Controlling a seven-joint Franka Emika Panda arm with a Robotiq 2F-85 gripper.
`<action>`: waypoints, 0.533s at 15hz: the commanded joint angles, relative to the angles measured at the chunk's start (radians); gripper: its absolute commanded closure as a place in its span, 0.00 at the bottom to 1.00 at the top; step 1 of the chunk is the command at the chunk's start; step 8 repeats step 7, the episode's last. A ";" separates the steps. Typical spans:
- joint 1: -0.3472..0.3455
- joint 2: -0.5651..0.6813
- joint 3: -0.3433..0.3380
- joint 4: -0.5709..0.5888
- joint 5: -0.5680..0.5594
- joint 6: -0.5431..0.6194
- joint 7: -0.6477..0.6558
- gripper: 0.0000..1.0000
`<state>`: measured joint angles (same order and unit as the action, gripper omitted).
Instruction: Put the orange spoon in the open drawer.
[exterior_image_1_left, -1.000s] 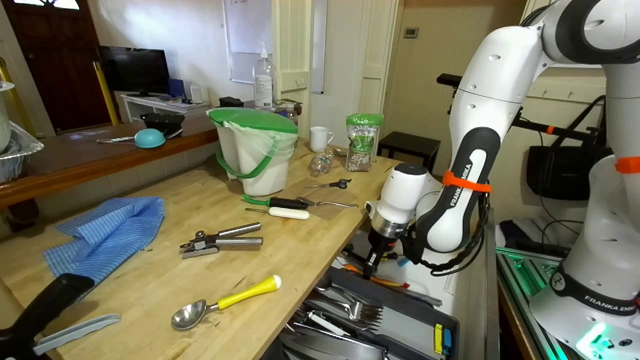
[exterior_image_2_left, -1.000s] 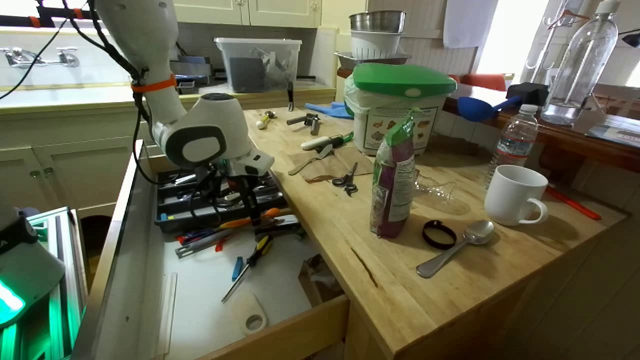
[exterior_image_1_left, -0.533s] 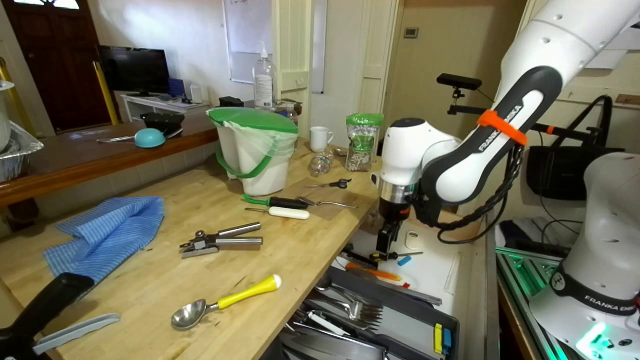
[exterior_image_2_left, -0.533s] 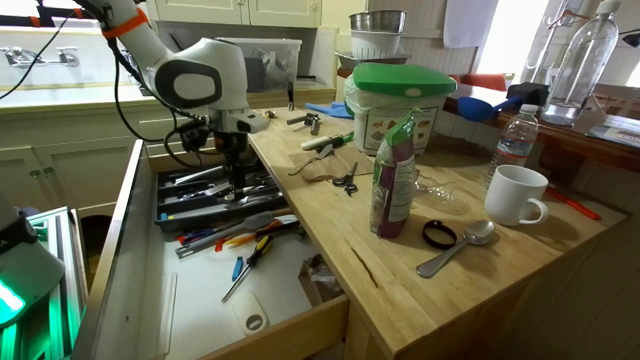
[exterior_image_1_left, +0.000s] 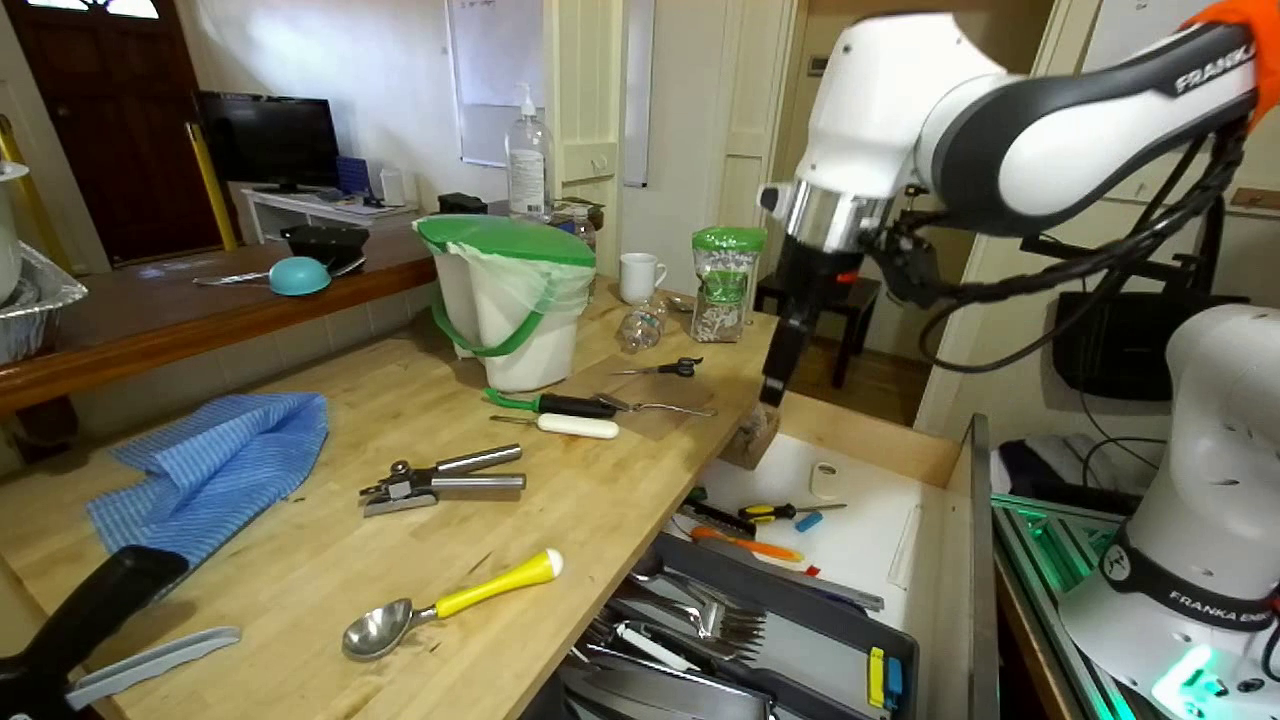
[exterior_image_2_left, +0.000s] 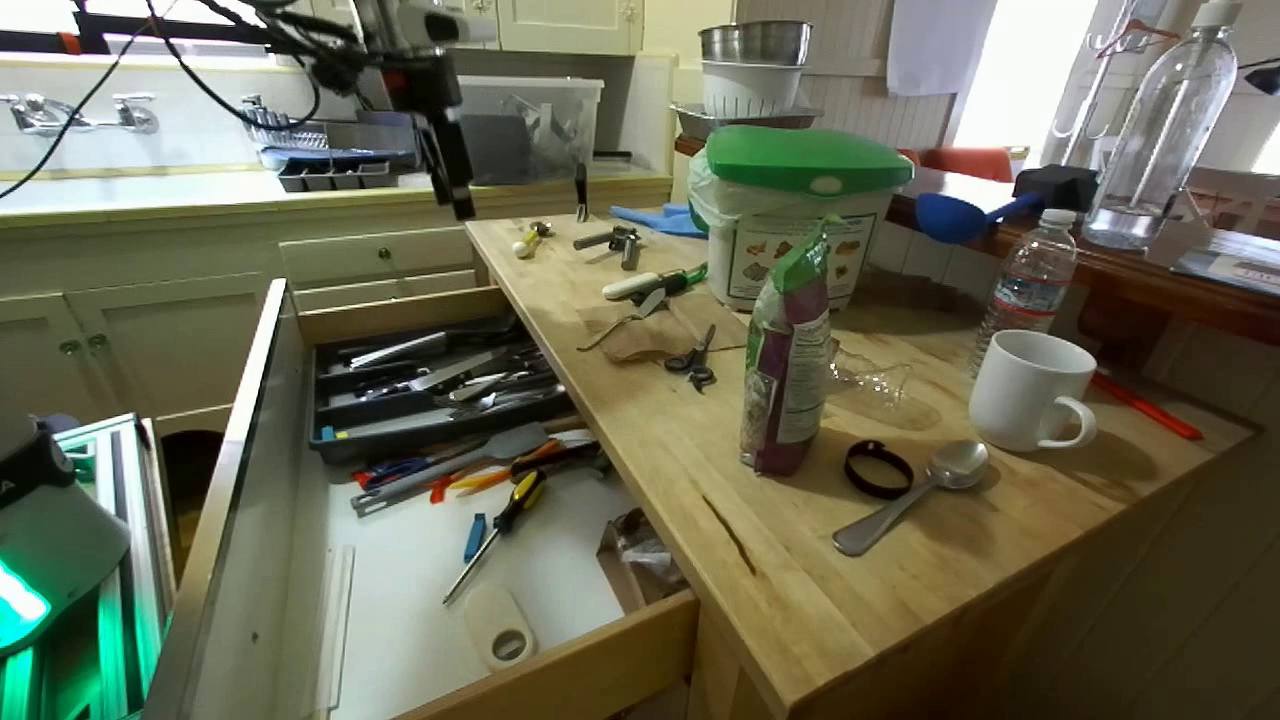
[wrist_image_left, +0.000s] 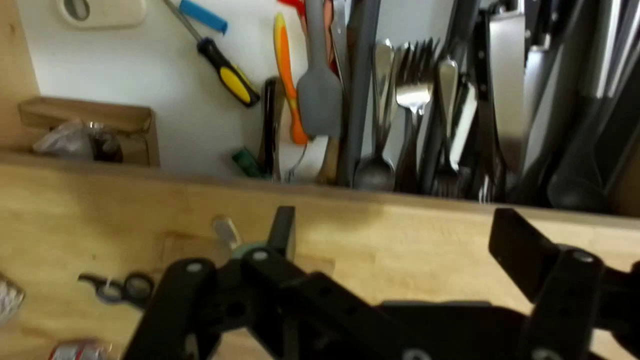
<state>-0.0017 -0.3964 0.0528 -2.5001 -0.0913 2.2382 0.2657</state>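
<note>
The wooden counter is overhanging the inner side of the open drawer, so a straight descent near its edge could be ending in a knock against the wood. Inside the drawer, the cutlery tray is holding a crowded mix of utensils; any handle sticking up there could be jamming under the counter if the drawer is closing. The gripper is hanging high, near the counter's edge, its fingers standing wide apart and holding nothing, so a drop from the grip is not threatening now. The gray spatula and a dark-handled tool are lying outside the tray, leaving little room for any grasp between them. On the counter a yellow-handled metal spoon is lying; if its colour is misleading the choice, the wrong spoon could be going in. Smallest, the orange spoon is lying inside the drawer, just beside the spatula; I am identifying it by colour, since one end is looking yellow and no clear bowl is showing. If this guess is failing, the task is waiting undone. If it is holding, the placing is probably needing nothing more, and the main danger would be coming from an unnecessary grasp, with the fingers catching a neighbour because the pieces are lying so close.
</note>
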 joint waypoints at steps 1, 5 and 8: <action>-0.011 -0.030 0.023 0.037 -0.001 -0.005 0.012 0.00; -0.013 -0.086 0.041 0.090 -0.004 -0.029 0.030 0.00; -0.016 -0.079 0.040 0.088 -0.005 -0.029 0.031 0.00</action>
